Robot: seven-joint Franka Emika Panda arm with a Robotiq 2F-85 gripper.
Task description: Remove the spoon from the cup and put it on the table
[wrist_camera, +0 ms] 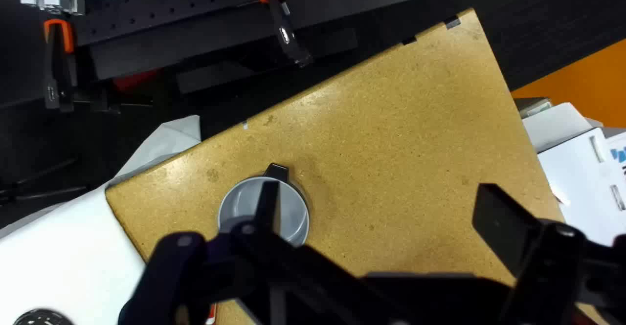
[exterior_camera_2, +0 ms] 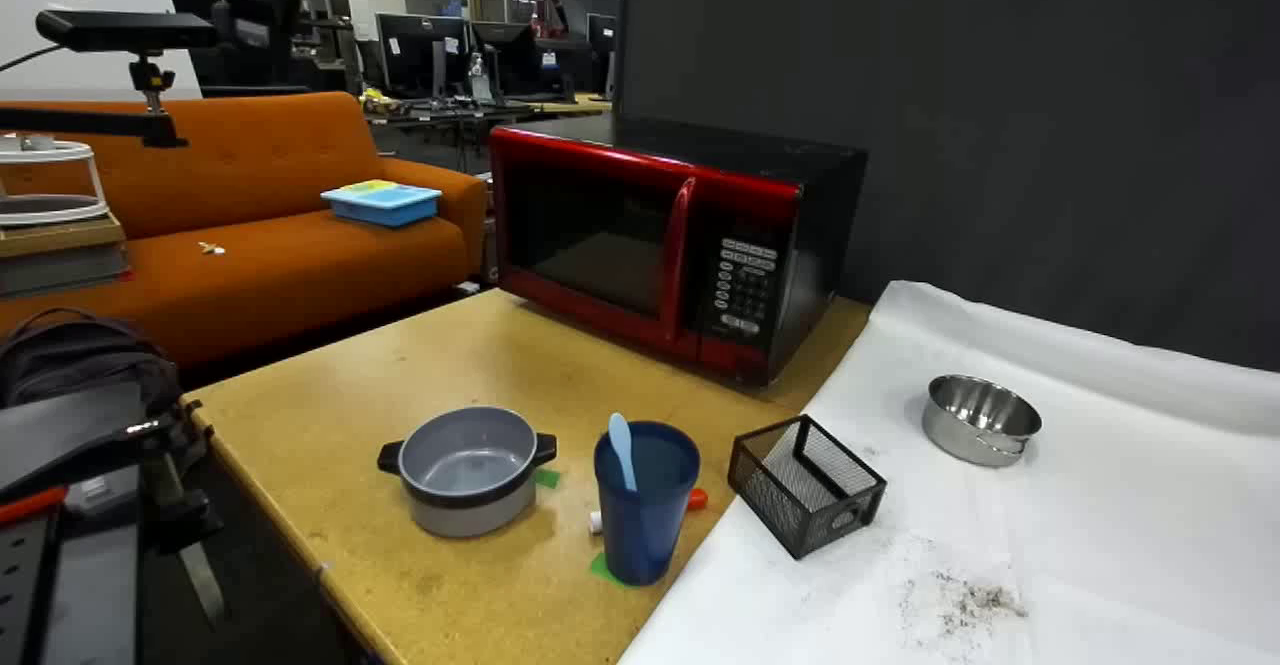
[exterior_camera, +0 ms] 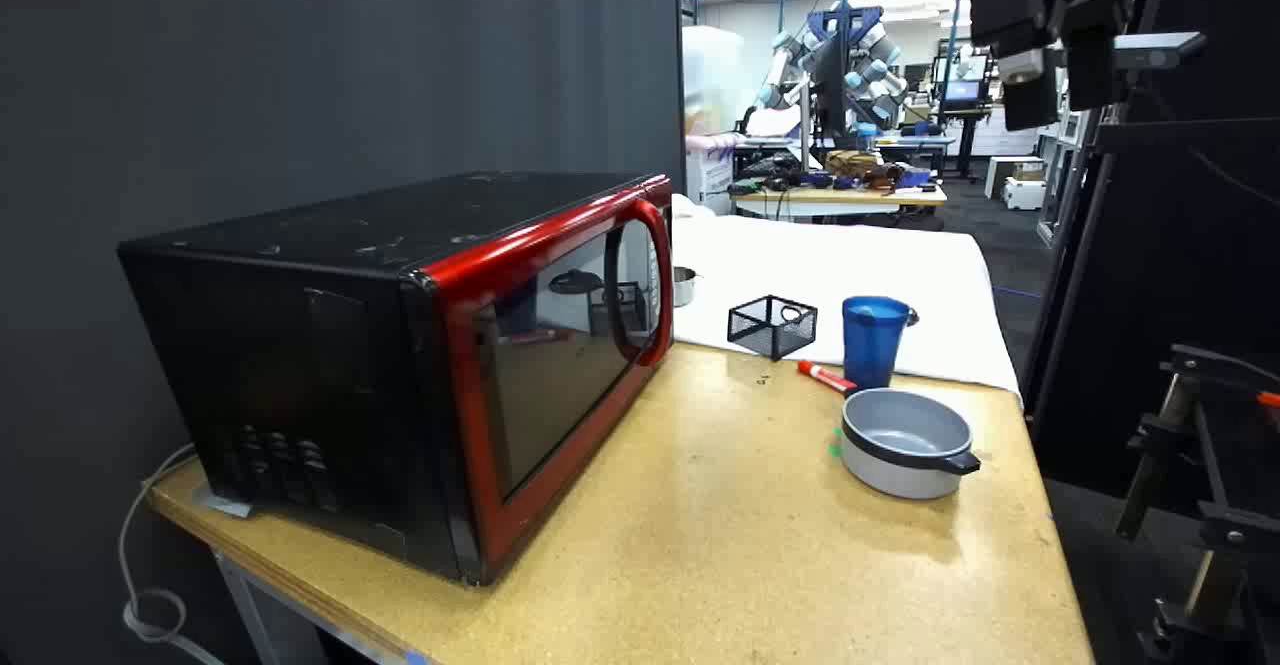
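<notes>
1. Well above the tabletop (exterior_camera_2: 430,355): fingers (exterior_camera: 1030,103), spread wide with a clear gap between them, grasping nothing. Cut off by the frame's top in an exterior view.
2. Wrist view agrees: tabletop showing between the two tips, one of them overlapping the pot (wrist_camera: 296,210) from that angle.
3. Spoon (exterior_camera_2: 622,450): pale blue, in the cup (exterior_camera_2: 648,530). Stands tilted, upper end rising past the rim, lower part hidden by the cup's near wall.
4. Cup: blue, upright on the tabletop, just beside the edge of the white sheet (exterior_camera_2: 1130,535). Bit of green tape (exterior_camera_2: 604,569) showing at its foot.
5. Pot: grey, black side handles, upright near the cup; a strip of tabletop shows between the two in an exterior view.
6. Marker (exterior_camera: 826,376): red and white, lying on the tabletop by the cup, red end toward the basket (exterior_camera_2: 838,523). Cup covers its middle in an exterior view. Whether they touch, cannot tell.
7. Basket: black wire mesh, on the sheet near its edge. Metal bowl (exterior_camera_2: 965,438) on the sheet too, farther from the cup than the basket is.
8. Microwave (exterior_camera_2: 590,235): red front, black sides, door closed, on the tabletop, well apart from the cup; seen in both exterior views.
</notes>
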